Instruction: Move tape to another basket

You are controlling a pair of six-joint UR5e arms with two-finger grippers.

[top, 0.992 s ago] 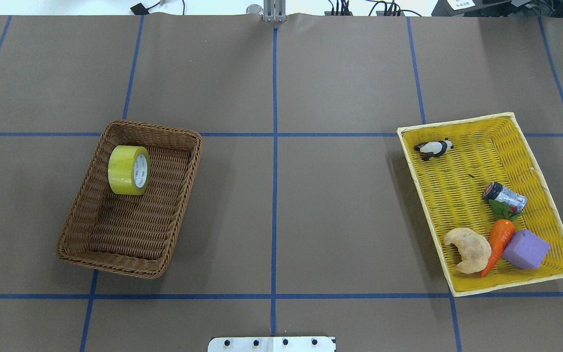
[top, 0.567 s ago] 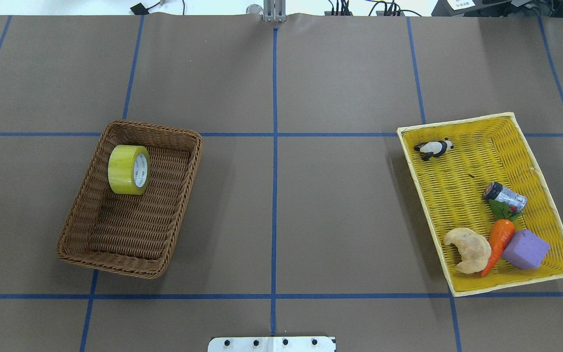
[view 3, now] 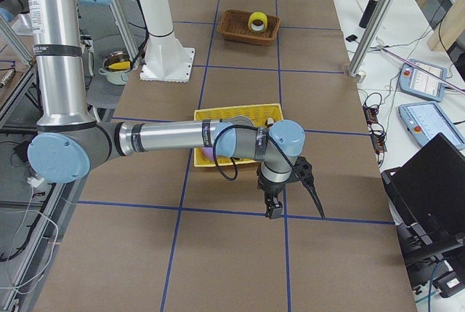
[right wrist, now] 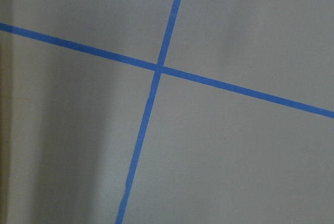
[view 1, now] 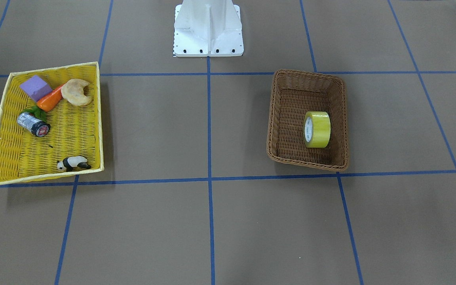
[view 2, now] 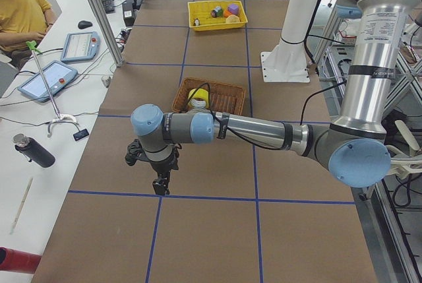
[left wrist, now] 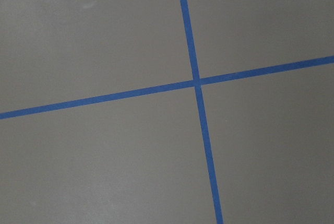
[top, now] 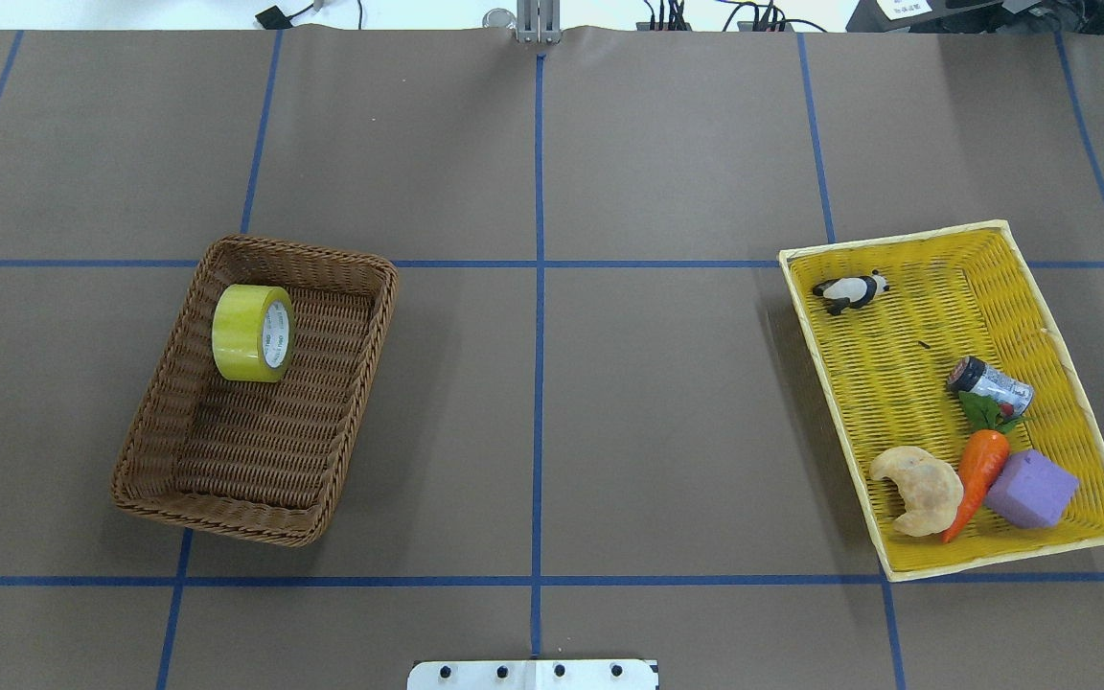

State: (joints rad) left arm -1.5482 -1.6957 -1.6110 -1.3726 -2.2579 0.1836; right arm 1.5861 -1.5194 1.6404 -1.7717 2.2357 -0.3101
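The tape, a yellow roll with a white printed core, stands on edge in the far end of the brown wicker basket. Both show in the front view, the tape and the basket. The shallow yellow basket lies on the right side of the table. My left gripper hangs over bare table well short of the brown basket. My right gripper hangs over bare table beside the yellow basket. I cannot tell whether either is open or shut. Both wrist views show only table and blue tape lines.
The yellow basket holds a toy panda, a small silver-and-black can, a carrot, a croissant and a purple block. The robot's white base stands at the table's near edge. A person sits at the far left.
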